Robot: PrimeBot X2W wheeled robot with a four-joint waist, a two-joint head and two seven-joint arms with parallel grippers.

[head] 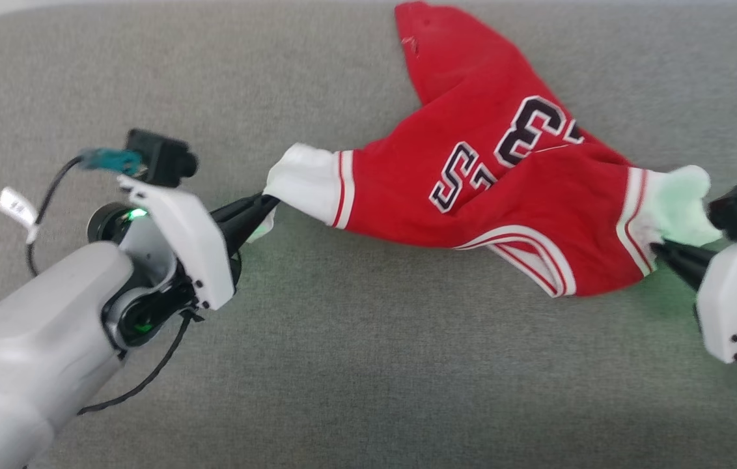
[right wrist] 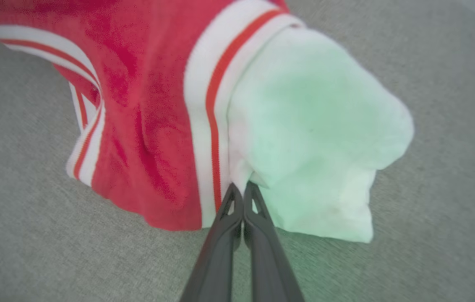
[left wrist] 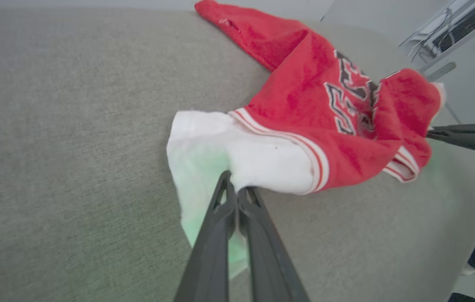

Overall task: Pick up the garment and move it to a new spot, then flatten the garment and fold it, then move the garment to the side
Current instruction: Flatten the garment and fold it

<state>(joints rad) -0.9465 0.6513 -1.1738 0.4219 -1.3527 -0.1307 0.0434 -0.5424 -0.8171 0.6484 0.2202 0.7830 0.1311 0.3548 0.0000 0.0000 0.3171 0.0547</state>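
1. The garment (head: 512, 195) was red in the body, with white sleeves (head: 303, 179).
2. Its trim (head: 342, 189) was striped red and white.
3. Its lettering (head: 531, 130) was black, outlined in white.
4. The worktop (head: 368, 365) was plain grey with a fine woven texture.
5. The left claw (head: 272, 200) and right claw (head: 656, 247) had dark fingers and white housings.
6. A green cast tinted both sleeves.

Grey fabric surface (head: 368, 365) bears the rumpled red garment (head: 492, 195).
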